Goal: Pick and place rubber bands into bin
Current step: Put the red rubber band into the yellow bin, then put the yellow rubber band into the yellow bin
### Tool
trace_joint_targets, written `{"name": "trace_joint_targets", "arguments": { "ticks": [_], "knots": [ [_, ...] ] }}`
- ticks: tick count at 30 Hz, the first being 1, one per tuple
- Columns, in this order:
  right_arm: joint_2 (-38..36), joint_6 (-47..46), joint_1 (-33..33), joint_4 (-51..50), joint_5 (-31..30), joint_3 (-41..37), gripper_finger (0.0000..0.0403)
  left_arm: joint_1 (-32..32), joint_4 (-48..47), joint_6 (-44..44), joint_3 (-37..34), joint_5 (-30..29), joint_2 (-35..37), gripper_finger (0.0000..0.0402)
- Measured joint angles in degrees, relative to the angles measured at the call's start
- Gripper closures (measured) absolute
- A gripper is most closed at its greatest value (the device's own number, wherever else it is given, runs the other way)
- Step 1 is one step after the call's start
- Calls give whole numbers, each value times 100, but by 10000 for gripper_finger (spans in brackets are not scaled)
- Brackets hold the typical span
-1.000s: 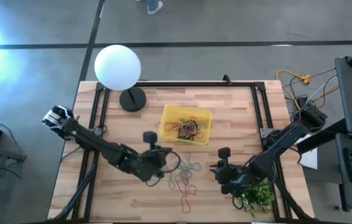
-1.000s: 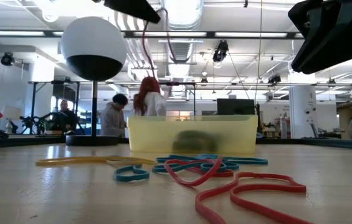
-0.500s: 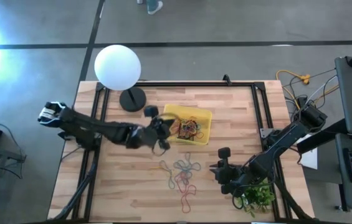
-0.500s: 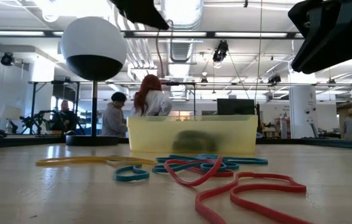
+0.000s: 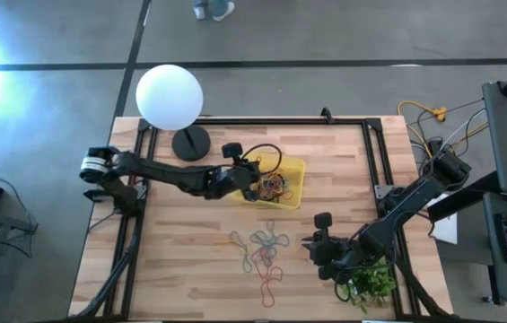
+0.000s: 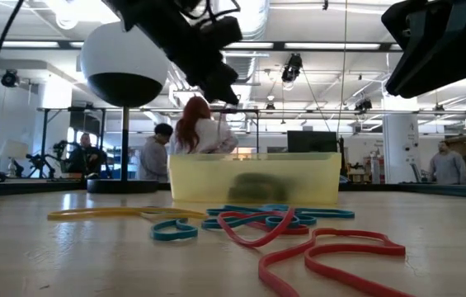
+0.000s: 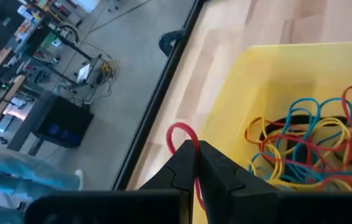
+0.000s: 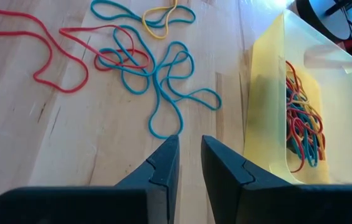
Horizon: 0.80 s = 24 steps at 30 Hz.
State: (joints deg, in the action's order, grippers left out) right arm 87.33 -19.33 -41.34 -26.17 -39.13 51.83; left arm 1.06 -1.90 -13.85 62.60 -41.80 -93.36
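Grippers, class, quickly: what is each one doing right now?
Left gripper: shut on a thin red rubber band, above the translucent yellow plastic bin.
Right gripper: open, holding nothing.

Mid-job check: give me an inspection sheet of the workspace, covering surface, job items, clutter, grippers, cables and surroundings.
Surface: wooden table, with a black frame along its edges.
Job's things: yellow bin holds a tangle of rubber bands; loose rubber bands in red, blue and yellow lie on the table in front of it.
Clutter: white globe lamp at the back left corner; small green plant at the front right.
Grippers: left gripper over the bin's left edge, shut on a red band. Right gripper above the table near the loose bands, fingers apart, nothing between them.
Cables: yellow cable off the table's right back corner.
Surroundings: people stand in the room beyond.
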Motion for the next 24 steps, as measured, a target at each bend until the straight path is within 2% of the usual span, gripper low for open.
{"name": "trace_joint_targets", "arguments": {
  "ticks": [5, 11, 14, 21, 24],
  "knots": [
    [0, 0, 0, 2, 0, 0, 346, -108, 96, 1, 70, 73, -327, 402],
    [0, 0, 0, -3, 2, 0, 346, -109, 136, 197, 78, 200, -400, 397],
    [0, 0, 0, -7, 0, 0, 346, -109, 136, 219, 89, 449, -390, 374],
    [0, 1, 0, -9, 0, 0, 346, -107, 130, 304, 108, 529, -357, 302],
    [0, 2, 0, -11, 0, 0, 346, -106, -30, 342, 130, 904, -352, 284]
  ]
}}
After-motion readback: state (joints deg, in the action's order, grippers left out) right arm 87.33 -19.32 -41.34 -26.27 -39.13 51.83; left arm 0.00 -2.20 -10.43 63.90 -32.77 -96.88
